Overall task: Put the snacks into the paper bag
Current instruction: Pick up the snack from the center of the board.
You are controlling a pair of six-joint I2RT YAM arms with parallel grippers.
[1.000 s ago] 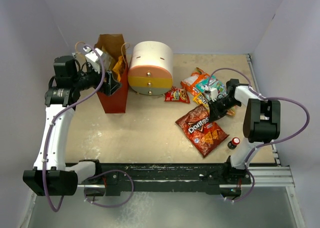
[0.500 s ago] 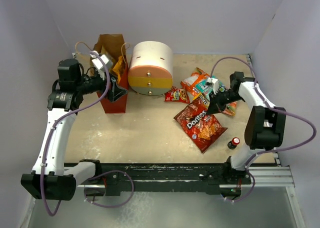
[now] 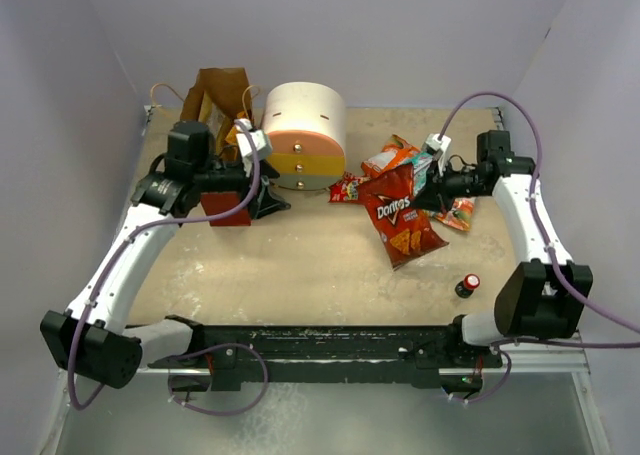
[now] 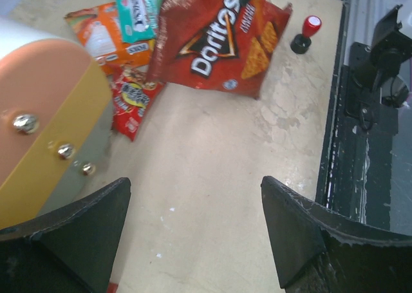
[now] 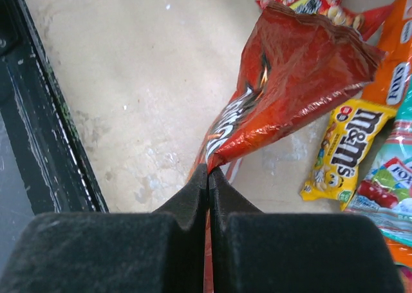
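The right hand [image 5: 208, 170] is clamped shut on one side edge of the red Doritos bag [image 3: 400, 215]. The bag hangs tilted to the right of the drawer unit [image 3: 302, 135]; whether its lower end touches the table [image 3: 300, 265] cannot be told. The left hand [image 4: 195, 183] hovers well above the table in front of the drawer unit's left side, jaws wide apart and holding nothing. The paper bag [image 3: 222, 87] stands upright just left of the drawer unit. Right of the unit lie more snacks: a small red packet [image 3: 348, 188] nearest it, an orange packet [image 3: 385, 157], a teal packet [image 4: 138, 9] and a yellow M&M's packet [image 5: 351, 148]. A red-capped bottle [image 3: 467, 284] stands well right of the unit, nearer the arm bases.
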